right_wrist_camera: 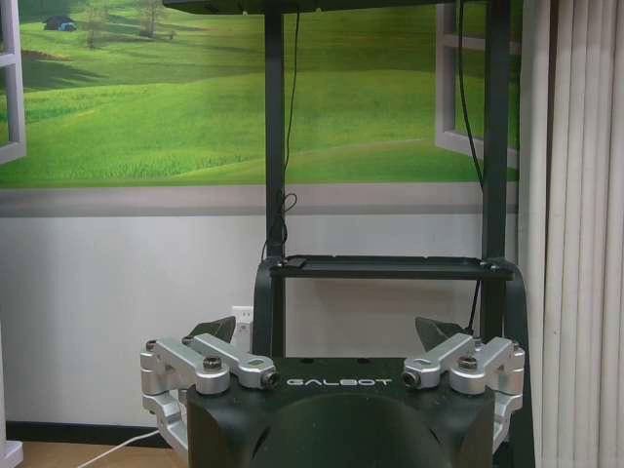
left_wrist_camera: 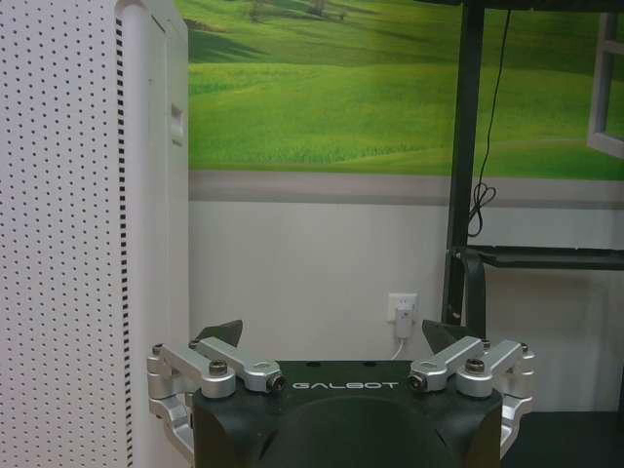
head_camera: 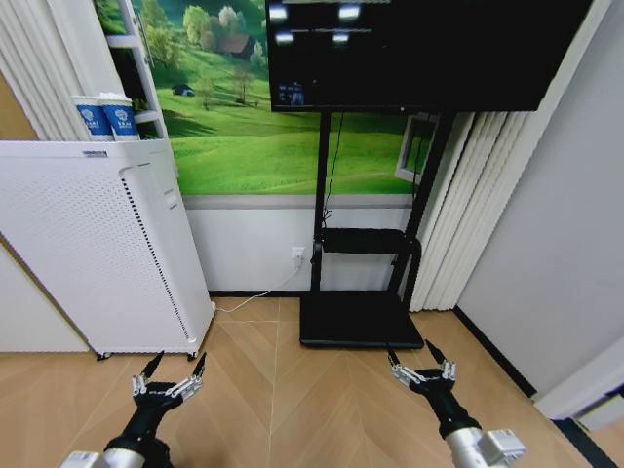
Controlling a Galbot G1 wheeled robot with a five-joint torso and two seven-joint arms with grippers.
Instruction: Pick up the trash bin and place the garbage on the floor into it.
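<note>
The trash bin and the garbage are out of view. The floor (head_camera: pixel 283 390) is light tan wood in a herringbone pattern. My left gripper (head_camera: pixel 176 366) hangs low at the bottom left of the head view, open and holding nothing. At the bottom right my right gripper (head_camera: pixel 410 353) is likewise open with nothing between its fingers. In the left wrist view the left gripper (left_wrist_camera: pixel 331 333) points at the white wall beside the white appliance. The right gripper (right_wrist_camera: pixel 328 330) in the right wrist view faces the black TV stand.
A tall white perforated appliance (head_camera: pixel 97 244) stands at the left, with two paper cups (head_camera: pixel 105 117) on top. A black TV stand (head_camera: pixel 361 317) with a screen (head_camera: pixel 419 49) is straight ahead against the meadow mural wall. A wall socket (head_camera: pixel 298 257) has a white cable. A grey wall (head_camera: pixel 556 244) closes the right.
</note>
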